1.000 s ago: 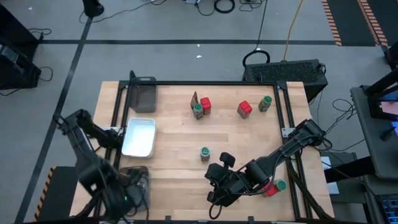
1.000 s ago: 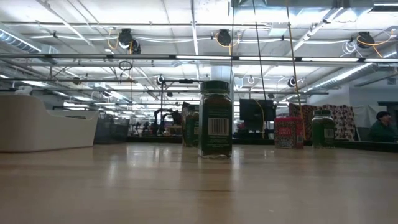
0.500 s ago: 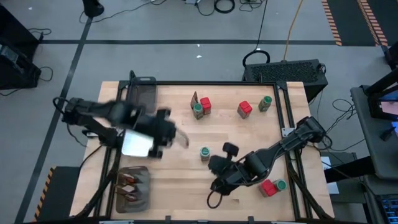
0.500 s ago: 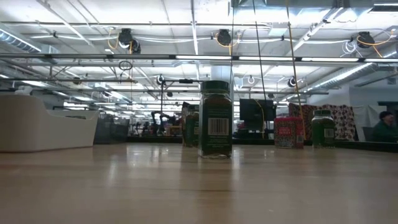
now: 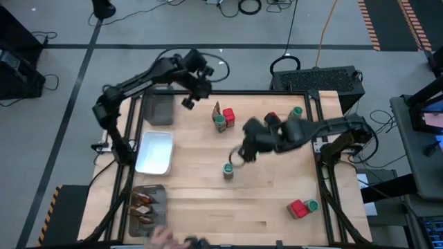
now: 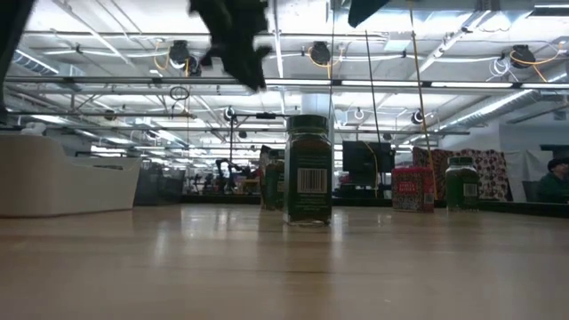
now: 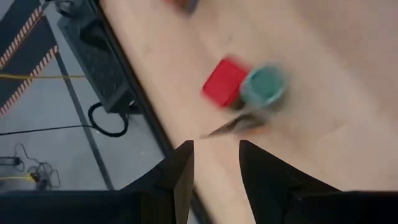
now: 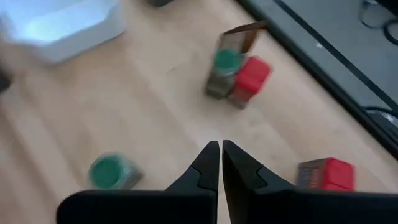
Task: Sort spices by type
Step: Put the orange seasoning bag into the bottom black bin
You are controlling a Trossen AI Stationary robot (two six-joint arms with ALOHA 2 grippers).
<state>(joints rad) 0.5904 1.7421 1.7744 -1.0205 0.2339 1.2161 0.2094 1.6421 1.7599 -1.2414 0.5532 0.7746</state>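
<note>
My left gripper (image 5: 186, 102) hangs open above the table's far edge, beside the dark mesh tray (image 5: 160, 108). Its wrist view looks down on a red box (image 7: 224, 82), a green-lidded jar (image 7: 262, 88) and a brown sachet (image 7: 233, 126) standing together. My right gripper (image 5: 241, 152) is shut and hovers mid-table, just beyond a lone green-lidded jar (image 5: 227, 171) (image 8: 112, 172) that stands upright on its base (image 6: 308, 169). Farther off stand the sachet-jar-box cluster (image 5: 222, 118) (image 8: 235, 70), another red box (image 8: 326, 174) and a jar (image 5: 296, 114). A red box (image 5: 298, 208) and a jar (image 5: 312, 205) sit near the right corner.
A white dish (image 5: 155, 152) lies at the table's left. A grey mesh tray (image 5: 147, 205) at the near left corner holds brown sachets. A person's hand (image 5: 163, 237) shows at the near edge. Bare wood (image 5: 228, 207) spreads along the near middle.
My left arm has swung from over the near-left mesh tray, past the white dish, up to the far edge by the dark tray. My right arm has risen from the near edge toward the table's middle. The spices have stayed in place.
</note>
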